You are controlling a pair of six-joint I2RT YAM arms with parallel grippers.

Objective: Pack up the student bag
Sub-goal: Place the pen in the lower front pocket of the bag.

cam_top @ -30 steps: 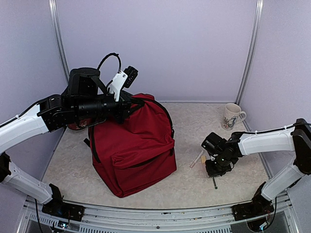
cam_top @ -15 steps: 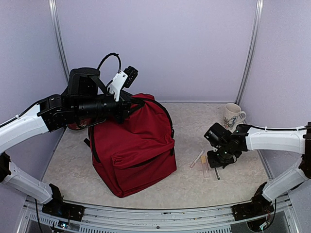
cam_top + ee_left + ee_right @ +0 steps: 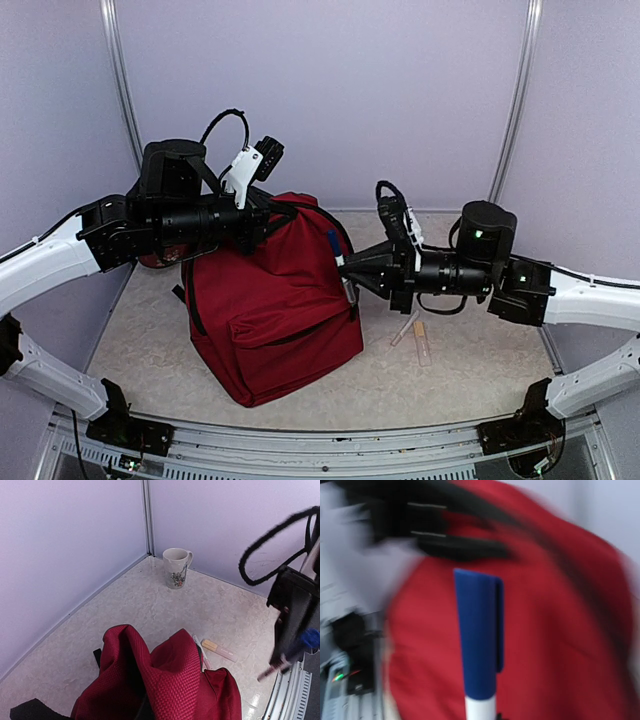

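On the pale marbled table [image 3: 470, 392], our left gripper [image 3: 268, 218] pinches up the top of the student bag [image 3: 275, 310] at centre-left, while our right gripper [image 3: 349, 273] pinches a roughly upright blue-capped pen [image 3: 334, 243] just right of the bag's mouth.

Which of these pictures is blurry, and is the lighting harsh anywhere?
Right wrist view: heavily smeared, the student bag a red blur, only the blue-capped pen fairly legible. Left wrist view: sharp, mug crisp. Top external view: sharp, soft even light, no glare.
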